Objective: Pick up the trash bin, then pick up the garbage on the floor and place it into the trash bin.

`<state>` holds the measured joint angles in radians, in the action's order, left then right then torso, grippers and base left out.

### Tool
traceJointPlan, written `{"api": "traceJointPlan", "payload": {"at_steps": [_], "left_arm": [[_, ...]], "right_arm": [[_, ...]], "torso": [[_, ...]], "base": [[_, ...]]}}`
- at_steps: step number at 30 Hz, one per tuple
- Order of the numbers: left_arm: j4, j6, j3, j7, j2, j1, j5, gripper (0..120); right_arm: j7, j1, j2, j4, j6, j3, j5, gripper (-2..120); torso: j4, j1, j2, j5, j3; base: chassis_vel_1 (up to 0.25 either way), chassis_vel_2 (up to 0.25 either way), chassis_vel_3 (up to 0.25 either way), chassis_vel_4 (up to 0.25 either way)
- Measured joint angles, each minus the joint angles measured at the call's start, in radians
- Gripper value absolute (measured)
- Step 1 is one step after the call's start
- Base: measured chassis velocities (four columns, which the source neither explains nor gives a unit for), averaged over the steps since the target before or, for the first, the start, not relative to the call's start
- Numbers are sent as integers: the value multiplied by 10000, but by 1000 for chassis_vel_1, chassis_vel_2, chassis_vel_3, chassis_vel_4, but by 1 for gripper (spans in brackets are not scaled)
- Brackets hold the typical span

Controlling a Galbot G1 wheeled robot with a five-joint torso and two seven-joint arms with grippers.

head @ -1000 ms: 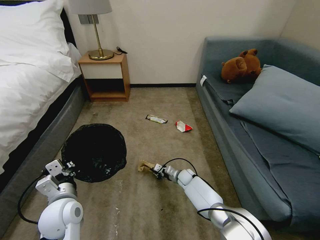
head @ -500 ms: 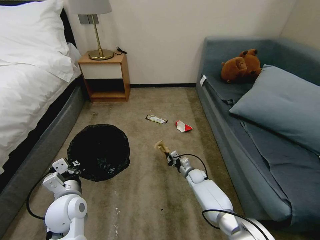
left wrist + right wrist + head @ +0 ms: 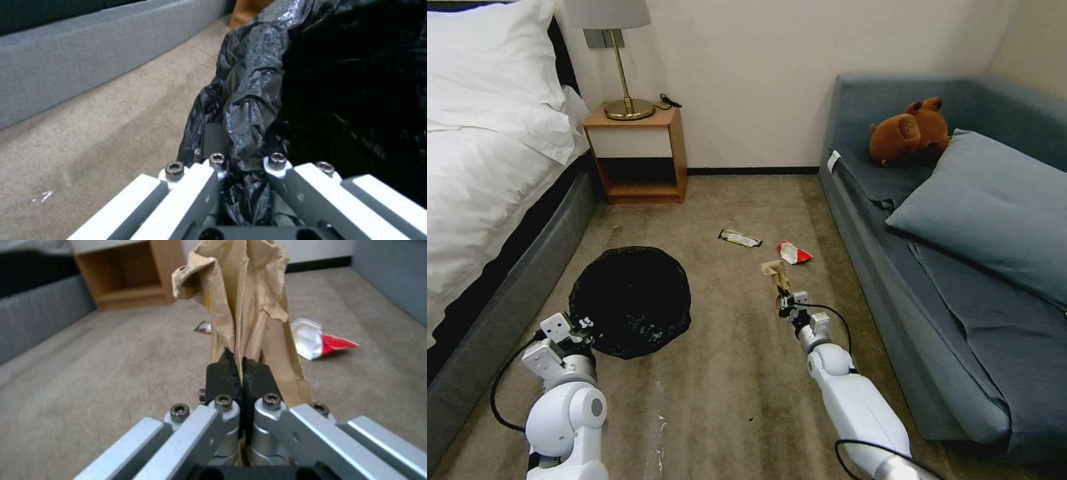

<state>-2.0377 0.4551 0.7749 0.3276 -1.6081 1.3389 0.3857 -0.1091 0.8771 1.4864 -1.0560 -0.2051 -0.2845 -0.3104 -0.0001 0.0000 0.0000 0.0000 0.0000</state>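
Observation:
The trash bin (image 3: 630, 300), covered by its crinkly black bag, is held at its near rim by my left gripper (image 3: 579, 328). In the left wrist view that gripper (image 3: 242, 156) is shut on a fold of the black bag (image 3: 253, 100). My right gripper (image 3: 785, 303) is shut on crumpled brown paper (image 3: 776, 272), lifted above the carpet right of the bin. The right wrist view shows the paper (image 3: 242, 303) pinched between the black pads (image 3: 221, 373). A red-white wrapper (image 3: 793, 253) and a flat brown-yellow snack wrapper (image 3: 739, 238) lie on the carpet beyond.
A white bed (image 3: 487, 173) runs along the left. A blue sofa (image 3: 954, 267) with a pillow and plush toy lines the right. A wooden nightstand (image 3: 640, 157) with a lamp stands at the far wall. Open carpet lies between them.
My right gripper has lifted the brown paper off the carpet and swung it right and farther away. The left arm and the bin have shifted slightly right.

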Motion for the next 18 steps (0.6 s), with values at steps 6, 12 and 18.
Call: {"api": "traceJointPlan", "payload": {"at_steps": [6, 12, 18], "left_arm": [[151, -36, -29, -15, 14, -114, 168, 1], [203, -79, -41, -29, 71, -111, 277, 1], [231, -125, -6, -44, 233, -94, 456, 1]], "right_arm": [[394, 721, 192, -1246, 192, -201, -524, 0], [495, 815, 233, -1667, 215, -228, -310, 0], [677, 912, 193, -3118, 536, 62, -189, 0]], "torso": [[0, 0, 0, -1, 0], [0, 0, 0, 0, 0], [1, 0, 0, -1, 0]], "base": [[0, 0, 0, 0], [0, 0, 0, 0], [0, 0, 0, 0]]}}
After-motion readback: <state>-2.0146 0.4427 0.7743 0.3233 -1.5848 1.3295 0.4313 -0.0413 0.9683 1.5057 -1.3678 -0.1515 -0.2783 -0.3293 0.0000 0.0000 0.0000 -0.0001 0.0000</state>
